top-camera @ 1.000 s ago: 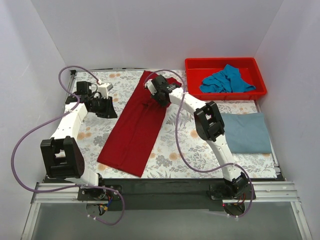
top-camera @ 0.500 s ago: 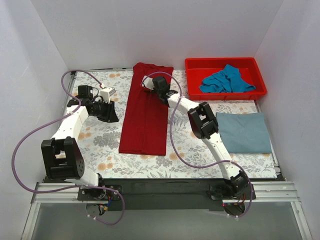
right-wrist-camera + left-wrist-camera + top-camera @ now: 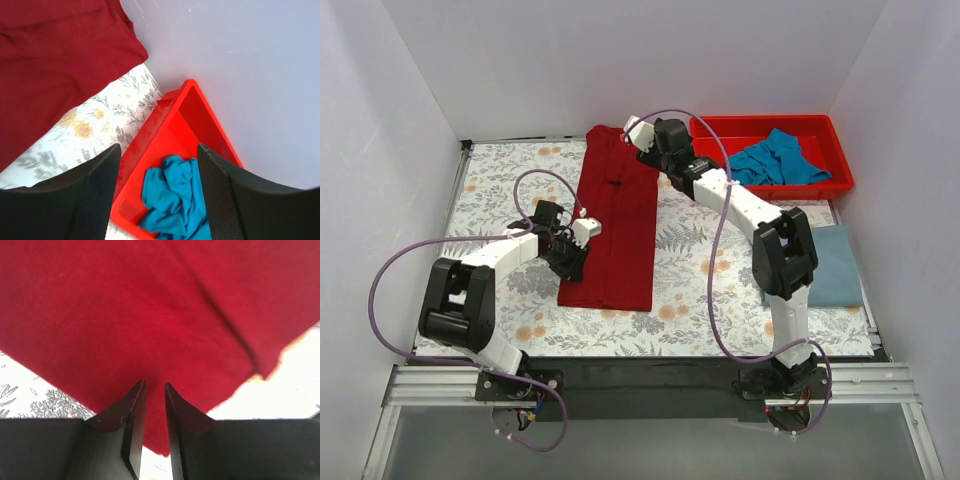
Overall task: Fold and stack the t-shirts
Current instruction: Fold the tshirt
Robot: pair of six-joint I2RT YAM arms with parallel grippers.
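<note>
The dark red t-shirt [image 3: 615,215] lies as a long folded strip down the table's middle, its top against the back wall. My left gripper [image 3: 572,258] sits at the strip's lower left edge. In the left wrist view its fingers [image 3: 155,385] stand a narrow gap apart over the red cloth [image 3: 150,310], with nothing between them. My right gripper [image 3: 655,135] hangs wide open beside the shirt's top right corner, holding nothing. In the right wrist view the teal-blue t-shirt [image 3: 175,195] shows crumpled between the spread fingers [image 3: 158,150]. The grey-blue t-shirt [image 3: 830,265] lies folded at the right.
The red plastic bin [image 3: 770,122] stands at the back right with the teal-blue t-shirt [image 3: 775,160] in it. White walls close in the back and both sides. The right arm's elbow [image 3: 785,250] overlaps the grey-blue t-shirt's left edge. Floral tablecloth [image 3: 700,270] shows between the shirts.
The red shirt was drawn straight and toward the back wall. My right gripper let go of it, opened wide and turned toward the bin. My left arm swung right to the shirt's lower left edge.
</note>
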